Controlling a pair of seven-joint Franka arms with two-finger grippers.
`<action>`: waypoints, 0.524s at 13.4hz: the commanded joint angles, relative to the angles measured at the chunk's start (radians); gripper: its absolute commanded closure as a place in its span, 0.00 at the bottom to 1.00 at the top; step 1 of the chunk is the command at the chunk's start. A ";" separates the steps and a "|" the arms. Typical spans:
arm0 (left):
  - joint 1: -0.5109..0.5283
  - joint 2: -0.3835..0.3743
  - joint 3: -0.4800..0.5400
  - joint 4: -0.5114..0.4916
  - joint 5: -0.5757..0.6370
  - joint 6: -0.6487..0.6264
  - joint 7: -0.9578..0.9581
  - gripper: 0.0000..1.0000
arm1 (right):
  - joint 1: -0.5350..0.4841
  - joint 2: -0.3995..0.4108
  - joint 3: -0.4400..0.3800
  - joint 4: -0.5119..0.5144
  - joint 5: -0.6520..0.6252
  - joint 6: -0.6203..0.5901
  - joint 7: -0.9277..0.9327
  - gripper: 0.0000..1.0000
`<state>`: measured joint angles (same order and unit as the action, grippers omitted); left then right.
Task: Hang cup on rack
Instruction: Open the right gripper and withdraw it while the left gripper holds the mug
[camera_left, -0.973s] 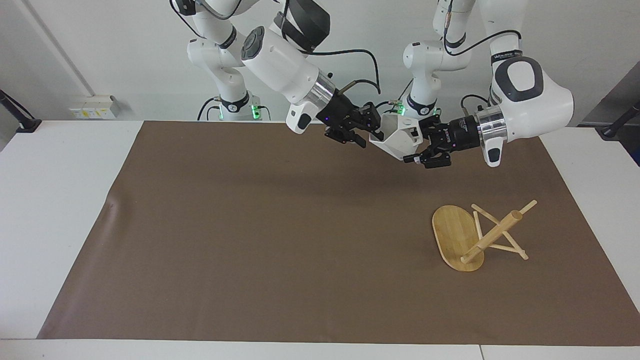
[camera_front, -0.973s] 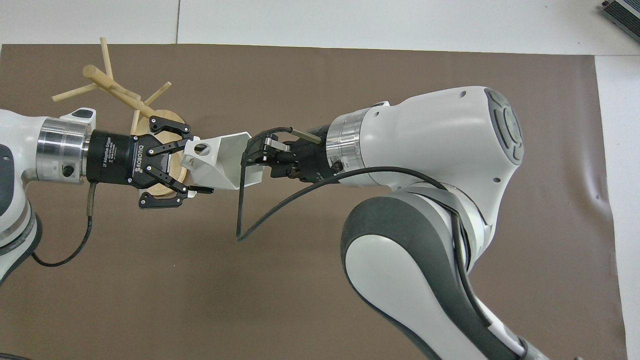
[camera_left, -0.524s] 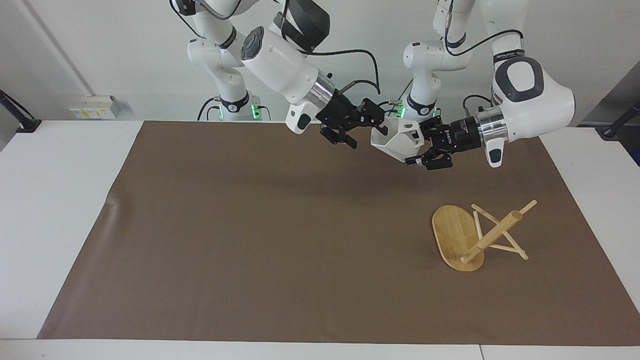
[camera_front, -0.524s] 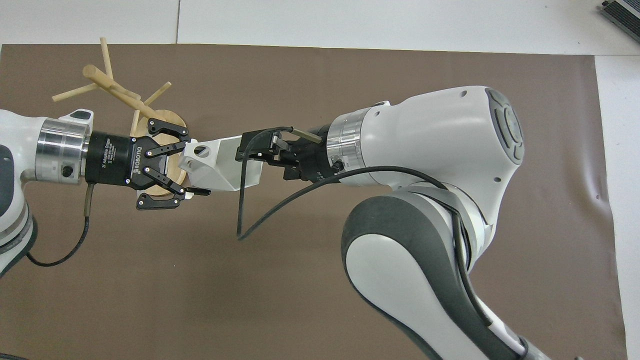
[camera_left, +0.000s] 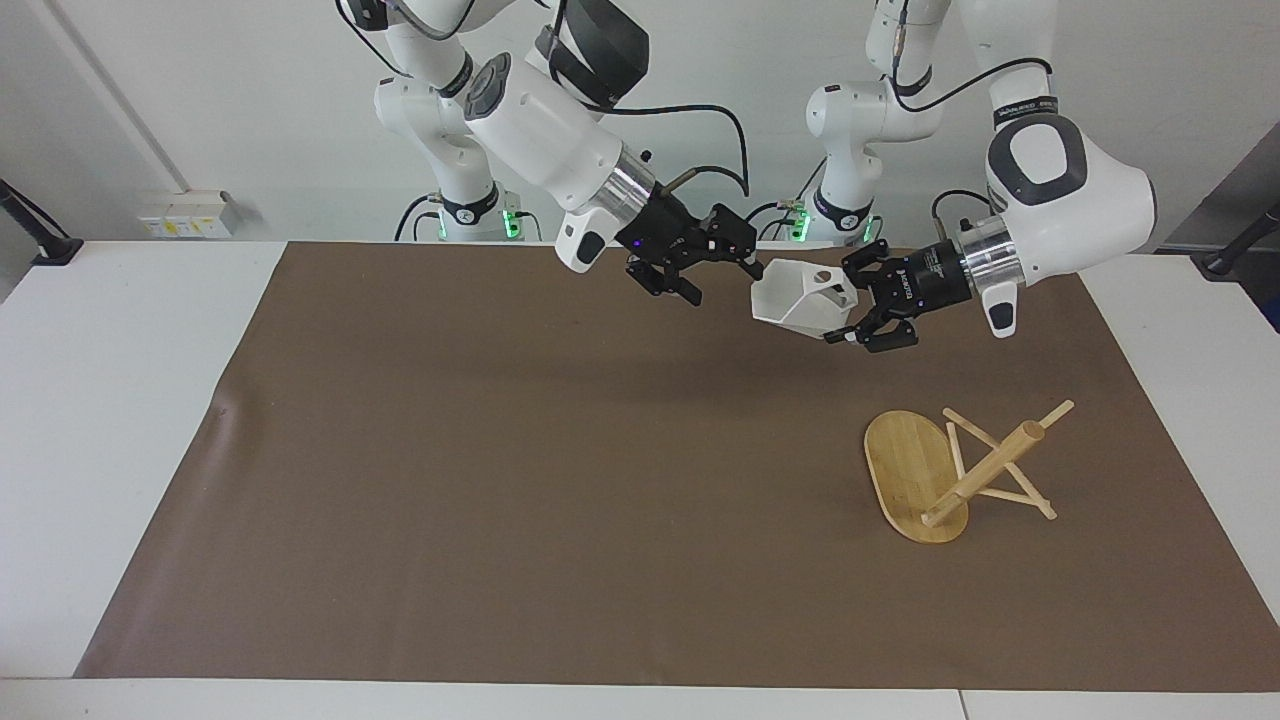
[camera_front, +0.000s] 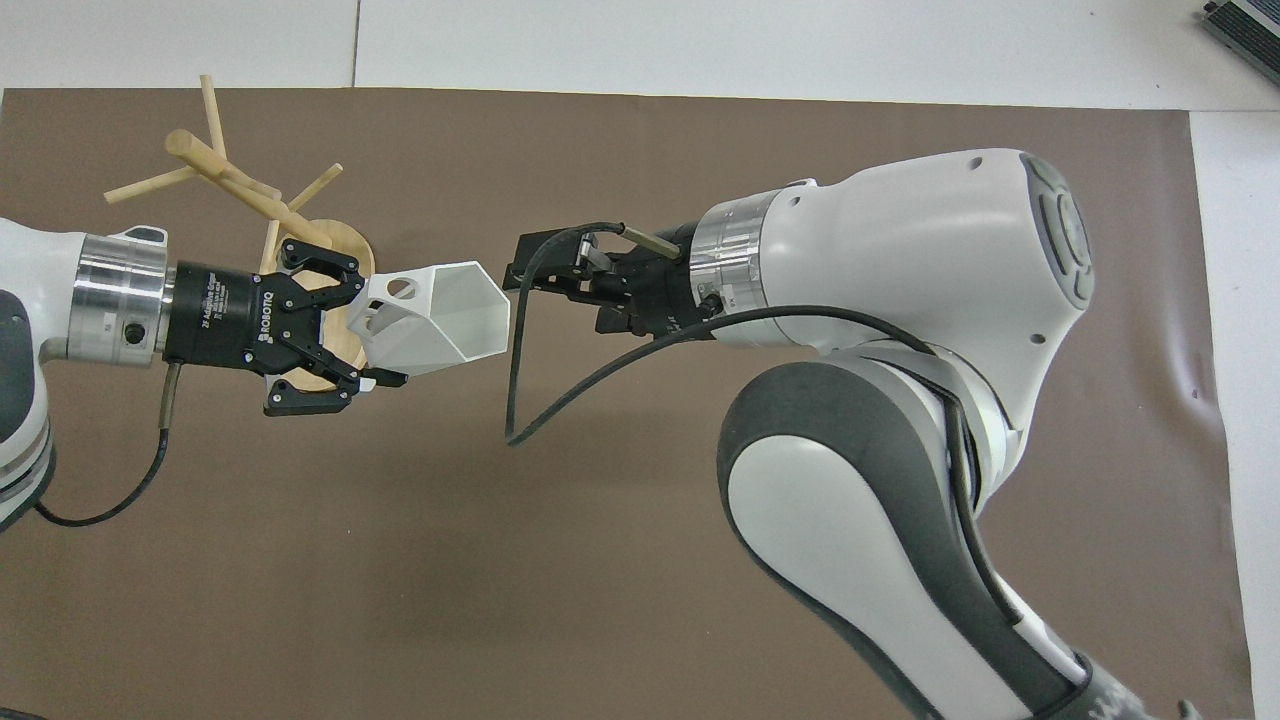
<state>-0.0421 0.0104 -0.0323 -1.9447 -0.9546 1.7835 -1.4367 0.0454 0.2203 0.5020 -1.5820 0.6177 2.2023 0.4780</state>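
Now the right gripper (camera_left: 718, 268), upper centre of the facing view, has let go of the cup (camera_left: 795, 300) and drawn back, its jaws released and clear of the rim. The left gripper (camera_left: 850, 310) alone holds the white cup in the air by its handle end, jaws clenched. "ROBOTIQ" reads on its black body. The rack (camera_left: 950, 470) lies tipped over at lower right on the tabletop (camera_left: 500, 480).

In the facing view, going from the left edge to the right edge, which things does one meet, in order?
Right tool, open, up over the mat → cup, held up by the left tool at its handle end → rack, tipped over on the mat.
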 joint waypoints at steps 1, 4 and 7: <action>0.010 -0.023 -0.001 -0.026 0.080 0.051 -0.077 1.00 | -0.009 -0.012 -0.040 0.011 -0.023 -0.019 -0.060 0.00; 0.013 -0.017 -0.001 -0.026 0.149 0.140 -0.209 1.00 | -0.010 -0.027 -0.137 0.052 -0.023 -0.125 -0.201 0.00; 0.010 -0.012 -0.001 -0.037 0.152 0.235 -0.316 1.00 | -0.010 -0.048 -0.249 0.089 -0.024 -0.277 -0.346 0.00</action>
<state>-0.0324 0.0119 -0.0303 -1.9563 -0.8231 1.9563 -1.6807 0.0410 0.1900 0.2998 -1.5131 0.6040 2.0015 0.2142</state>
